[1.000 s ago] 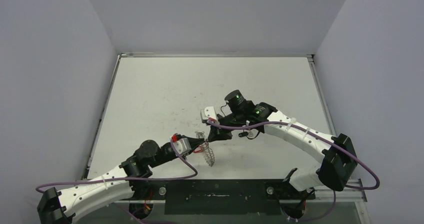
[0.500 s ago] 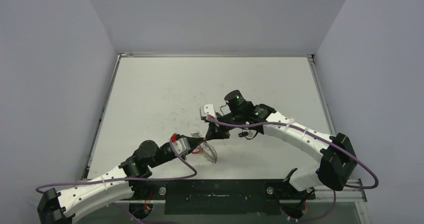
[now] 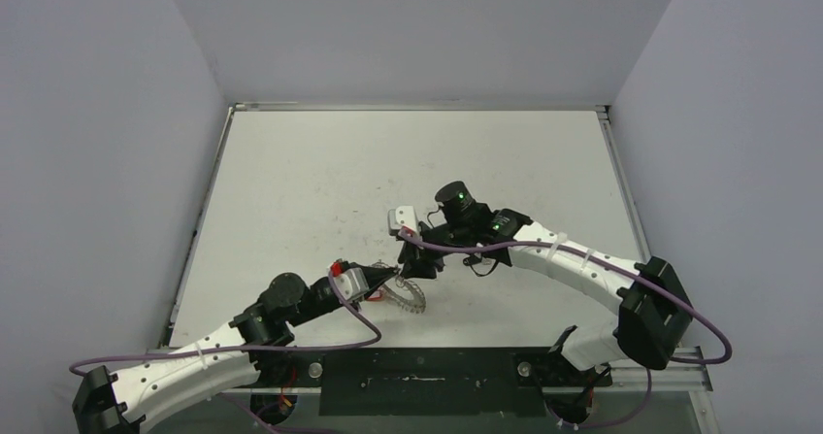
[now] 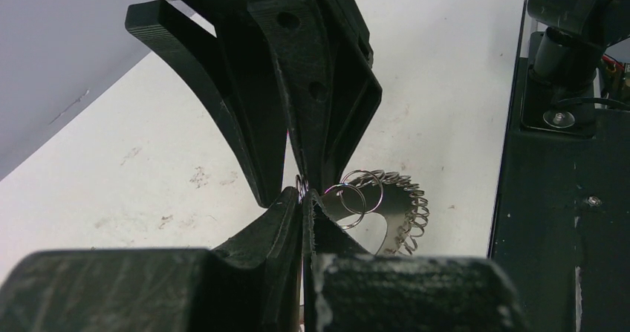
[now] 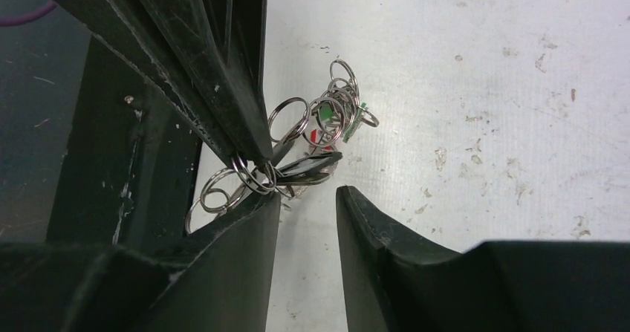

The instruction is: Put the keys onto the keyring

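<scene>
Near the middle of the table (image 3: 291,182), the left gripper (image 4: 304,200) is pinched fully closed on the rim of the keyring (image 4: 397,212), apparently to steady it for the other arm. The right gripper (image 5: 308,198) meets it tip to tip, jaws narrowly parted and empty. The keyring's flat metal band hangs by its finger among small split rings (image 5: 290,120), below the green tag (image 5: 325,114).

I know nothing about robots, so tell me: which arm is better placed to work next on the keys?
Probably the right: the right gripper is open beside the keyring's metal band. The left gripper is shut on the keyring, so it is busy.
</scene>
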Motion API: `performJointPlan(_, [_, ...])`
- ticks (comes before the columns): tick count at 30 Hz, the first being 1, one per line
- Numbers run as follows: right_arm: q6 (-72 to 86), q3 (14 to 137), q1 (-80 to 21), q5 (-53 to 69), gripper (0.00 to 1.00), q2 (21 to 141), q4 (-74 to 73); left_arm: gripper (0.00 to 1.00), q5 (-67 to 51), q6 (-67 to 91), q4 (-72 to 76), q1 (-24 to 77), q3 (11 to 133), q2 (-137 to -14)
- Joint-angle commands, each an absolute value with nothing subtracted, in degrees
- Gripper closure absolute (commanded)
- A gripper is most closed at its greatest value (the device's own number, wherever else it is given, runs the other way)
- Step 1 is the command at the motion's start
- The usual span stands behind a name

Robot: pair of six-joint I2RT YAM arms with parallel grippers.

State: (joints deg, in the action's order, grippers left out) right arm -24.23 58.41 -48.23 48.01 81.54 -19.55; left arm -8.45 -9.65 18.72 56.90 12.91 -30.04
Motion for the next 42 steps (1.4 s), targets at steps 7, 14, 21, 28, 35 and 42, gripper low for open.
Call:
performJointPlan(7, [-25.0,56.7,-48.3,47.1,0.62,73.1,-13.4,1.00,-9.5,-9.2,24.3,57.0,14.1,-28.9])
performJointPlan(14, [-25.7,56.7,-48.5,51.0,0.63,73.8,-13.0,1.00,-9.5,-9.3,24.3,57.0,14.2,-29.0])
performJointPlan(21, [-27.1,57.1,-48.6,52.7,0.69,75.1,-14.1,1.00,-9.5,-9.3,24.1,57.0,14.2,-28.8])
performJointPlan(28, [-27.5,57.8,-48.9,54.7,1.00,75.7,-13.9,1.00,-9.4,-9.1,24.2,57.0,14.2,-28.9])
performJointPlan(35, [-27.5,58.8,-48.9,54.1,1.00,74.8,-16.2,1.00,-8.8,-8.7,24.3,57.0,13.8,-28.5])
performJointPlan(42, [-28.5,65.6,-49.4,47.0,1.00,76.0,-28.4,0.74,-6.3,-8.2,21.5,57.0,14.2,-26.8])
